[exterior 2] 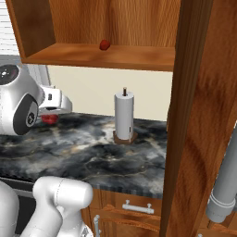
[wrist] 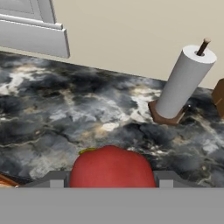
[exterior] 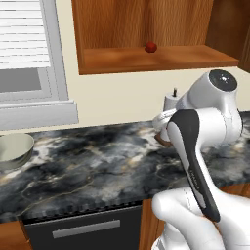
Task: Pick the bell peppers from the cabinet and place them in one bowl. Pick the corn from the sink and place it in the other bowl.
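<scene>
My gripper (wrist: 112, 180) is shut on one glossy red bell pepper (wrist: 111, 168), held above the dark marble counter (wrist: 65, 113). From the right base view the same pepper (exterior 2: 49, 119) hangs under the hand (exterior 2: 55, 104). The second bell pepper (exterior: 151, 47) (exterior 2: 105, 44) sits on the shelf of the wooden cabinet (exterior: 146, 61). At the counter's far left stands the pale grey-beige bowl (exterior: 12, 149), well away from the gripper. The corn, the sink and the other bowl are out of view.
A paper towel roll (wrist: 181, 83) (exterior 2: 124, 115) stands upright on a wooden base by the back wall. A window (exterior: 29, 58) is at the left. A cabinet side panel (exterior 2: 190, 115) rises close on the right. A dishwasher front (exterior: 88, 229) sits below the counter.
</scene>
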Tool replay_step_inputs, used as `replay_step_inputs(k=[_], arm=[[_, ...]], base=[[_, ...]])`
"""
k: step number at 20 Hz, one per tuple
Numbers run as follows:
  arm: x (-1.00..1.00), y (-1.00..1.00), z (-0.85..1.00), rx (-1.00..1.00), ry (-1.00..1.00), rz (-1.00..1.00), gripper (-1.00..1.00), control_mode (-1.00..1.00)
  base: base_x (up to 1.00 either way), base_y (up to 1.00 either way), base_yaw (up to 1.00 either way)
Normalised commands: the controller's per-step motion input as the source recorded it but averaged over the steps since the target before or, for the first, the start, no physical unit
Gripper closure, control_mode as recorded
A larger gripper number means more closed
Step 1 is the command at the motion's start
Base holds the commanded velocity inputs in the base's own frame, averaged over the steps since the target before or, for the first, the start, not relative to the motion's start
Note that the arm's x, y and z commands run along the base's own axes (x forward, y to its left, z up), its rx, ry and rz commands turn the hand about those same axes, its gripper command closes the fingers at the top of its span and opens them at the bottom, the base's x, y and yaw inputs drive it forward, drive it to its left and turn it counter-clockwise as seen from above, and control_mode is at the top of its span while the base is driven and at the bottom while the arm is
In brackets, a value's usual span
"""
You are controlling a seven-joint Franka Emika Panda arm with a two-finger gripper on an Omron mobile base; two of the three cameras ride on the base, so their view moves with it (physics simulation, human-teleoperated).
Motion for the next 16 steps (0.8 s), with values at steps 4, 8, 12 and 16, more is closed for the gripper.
replay_step_inputs(k=[4,8,12,16], arm=[[0.08,0.39,-0.09,-0.04,0.1,-0.01,1.0,-1.0],[0.13,0.39,-0.13,-0.03,0.07,-0.03,1.0,-1.0],[0.0,0.0,0.0,0.0,0.0,0.0,1.0,-1.0],[0.02,0.05,-0.16,0.0,0.0,0.0,1.0,-1.0]], base=[[0.0,0.0,0.0],[0.0,0.0,0.0],[0.0,0.0,0.0],[0.0,0.0,0.0]])
